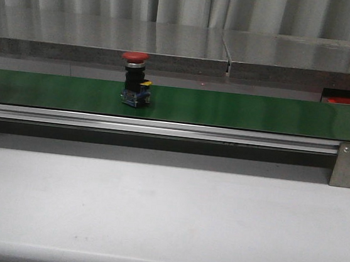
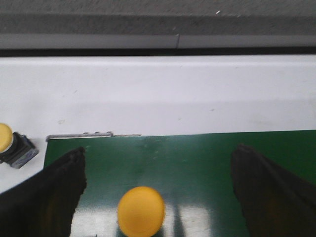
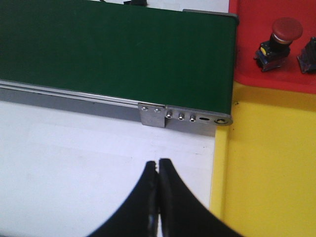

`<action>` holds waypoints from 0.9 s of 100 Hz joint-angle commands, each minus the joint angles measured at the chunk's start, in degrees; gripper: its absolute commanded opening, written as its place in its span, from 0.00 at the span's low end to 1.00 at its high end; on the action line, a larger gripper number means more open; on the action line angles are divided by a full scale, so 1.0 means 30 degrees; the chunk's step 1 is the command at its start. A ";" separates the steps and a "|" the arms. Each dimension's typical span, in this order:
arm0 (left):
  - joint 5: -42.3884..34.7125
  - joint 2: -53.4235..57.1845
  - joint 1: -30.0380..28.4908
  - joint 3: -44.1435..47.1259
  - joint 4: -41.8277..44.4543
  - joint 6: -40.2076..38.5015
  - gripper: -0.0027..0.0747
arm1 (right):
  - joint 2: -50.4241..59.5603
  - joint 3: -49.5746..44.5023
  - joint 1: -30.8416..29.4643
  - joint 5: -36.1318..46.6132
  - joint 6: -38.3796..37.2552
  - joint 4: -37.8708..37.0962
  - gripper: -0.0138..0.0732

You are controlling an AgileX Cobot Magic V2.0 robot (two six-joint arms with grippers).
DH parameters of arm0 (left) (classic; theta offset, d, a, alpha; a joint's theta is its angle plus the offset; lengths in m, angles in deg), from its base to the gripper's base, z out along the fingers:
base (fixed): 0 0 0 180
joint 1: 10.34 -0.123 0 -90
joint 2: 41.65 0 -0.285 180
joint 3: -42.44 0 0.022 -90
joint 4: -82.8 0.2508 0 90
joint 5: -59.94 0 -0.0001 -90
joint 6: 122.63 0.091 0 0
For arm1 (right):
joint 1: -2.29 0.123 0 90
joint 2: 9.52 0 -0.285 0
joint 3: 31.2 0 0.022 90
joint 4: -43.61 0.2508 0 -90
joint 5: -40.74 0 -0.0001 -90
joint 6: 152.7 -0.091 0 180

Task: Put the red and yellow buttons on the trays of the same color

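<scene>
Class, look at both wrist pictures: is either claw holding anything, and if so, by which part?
Nothing is held. The left claw is open above a yellow button on the green belt, not touching it; the right claw is shut on nothing.

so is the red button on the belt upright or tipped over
Upright: the red button stands on its base on the green belt, red cap on top.
</scene>
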 commanded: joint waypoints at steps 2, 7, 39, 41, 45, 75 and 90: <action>-0.0759 0.2279 0.0404 -0.0362 -0.0844 0.0057 0.78 | 0.0356 0.0504 -0.0014 0.0819 0.0189 0.0276 0.08; -0.0759 0.3069 0.0611 0.0023 -0.0929 0.0057 0.78 | 0.0356 0.0504 -0.0014 0.0819 0.0189 0.0276 0.08; -0.3431 0.9982 0.1665 0.6767 -0.1289 0.0057 0.78 | 0.0356 0.0504 -0.0014 0.0819 0.0189 0.0276 0.08; -0.3677 1.0518 0.1712 0.7346 -0.1332 0.0057 0.78 | 0.0356 0.0504 -0.0014 0.0819 0.0189 0.0276 0.08; -0.4117 1.1586 0.1842 0.8475 -0.1419 0.0057 0.77 | 0.0356 0.0504 -0.0014 0.0819 0.0189 0.0276 0.08; -0.4985 1.8570 0.2006 1.5504 -0.2109 0.0057 0.61 | 0.0356 0.0504 -0.0014 0.0819 0.0189 0.0276 0.08; -0.5191 2.1610 0.2006 1.8141 -0.2199 0.0057 0.48 | 0.0356 0.0504 -0.0014 0.0819 0.0189 0.0276 0.08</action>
